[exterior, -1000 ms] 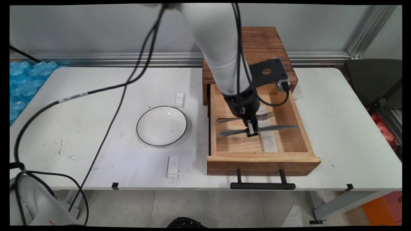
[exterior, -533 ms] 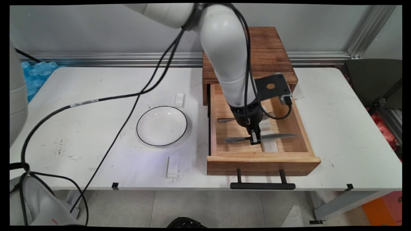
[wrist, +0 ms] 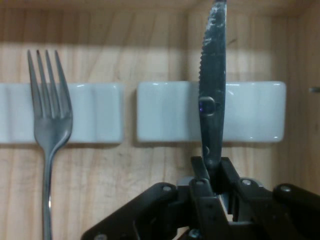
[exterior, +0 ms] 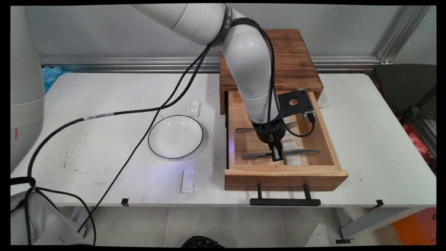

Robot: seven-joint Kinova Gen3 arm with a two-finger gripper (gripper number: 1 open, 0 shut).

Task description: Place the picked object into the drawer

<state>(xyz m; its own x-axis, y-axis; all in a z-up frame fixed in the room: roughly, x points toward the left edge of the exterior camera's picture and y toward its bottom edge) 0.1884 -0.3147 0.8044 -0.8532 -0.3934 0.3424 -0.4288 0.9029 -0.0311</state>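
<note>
At centre right, we see the gripper [exterior: 277, 156] clamped on the table knife [wrist: 212, 95] low inside the open wooden drawer [exterior: 285, 173], beside the fork [wrist: 49, 120], not yet let go.

White arm [exterior: 245, 66], black gripper [exterior: 276, 156]

Glossy white rounded links are tapering into a black wrist; black cables [exterior: 139, 111], one bearing a white label, are trailing off it, and a black plate with a round hole is jutting sideways.

**White table, what sits on it**

White table [exterior: 87, 139], scuffed. Wooden drawer unit [exterior: 278, 62] at rear centre-right, drawer [exterior: 285, 174] pulled open toward near edge. White black-rimmed plate [exterior: 175, 136] left of drawer. Two small white blocks: one [exterior: 194, 108] behind plate, one [exterior: 187, 181] nearer.
</note>
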